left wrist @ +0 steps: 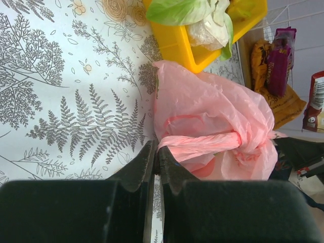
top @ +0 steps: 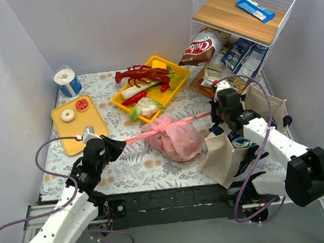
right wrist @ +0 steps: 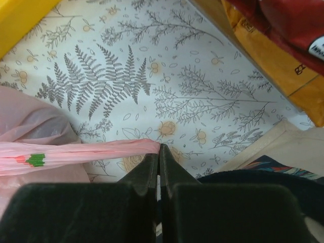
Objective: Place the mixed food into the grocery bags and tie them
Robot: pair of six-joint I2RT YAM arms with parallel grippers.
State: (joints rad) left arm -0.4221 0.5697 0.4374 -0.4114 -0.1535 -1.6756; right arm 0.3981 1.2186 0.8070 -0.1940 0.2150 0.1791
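Tying the pink bag [top: 175,138], knot taut.
Left fingers [left wrist: 142,169], right fingers [right wrist: 146,169] each clamp a handle [left wrist: 202,144] (stretched apart); next, probably let them go.

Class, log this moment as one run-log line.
step: tying pink bag | left gripper: shut on left handle | right gripper: shut on right handle | tension: both taut, opposite ways

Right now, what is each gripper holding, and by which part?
Both hold the pink bag: left gripper pinches one twisted handle, right gripper the opposite handle, near their ends.
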